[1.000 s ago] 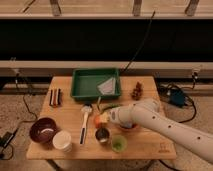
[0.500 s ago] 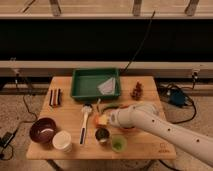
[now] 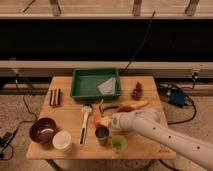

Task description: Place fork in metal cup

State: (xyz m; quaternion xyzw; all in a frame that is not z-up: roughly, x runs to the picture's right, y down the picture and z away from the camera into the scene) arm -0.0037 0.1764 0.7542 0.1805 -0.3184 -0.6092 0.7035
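One arm reaches in from the right over a wooden table (image 3: 145, 145), its gripper (image 3: 111, 121) low beside the metal cup (image 3: 102, 135).

Gripper sits just above and right of the metal cup; its fingers are closed. Fork (image 3: 101, 107) appears as a thin sliver above the gripper, long axis roughly upright in view and pointing toward the green tray (image 3: 80, 94); its ends cannot be distinguished. Green cup (image 3: 119, 144) stands just right of the metal cup. White utensil (image 3: 85, 122) lies left of it, handle toward the front. White cup (image 3: 62, 141) and dark bowl (image 3: 42, 130) sit at front left.
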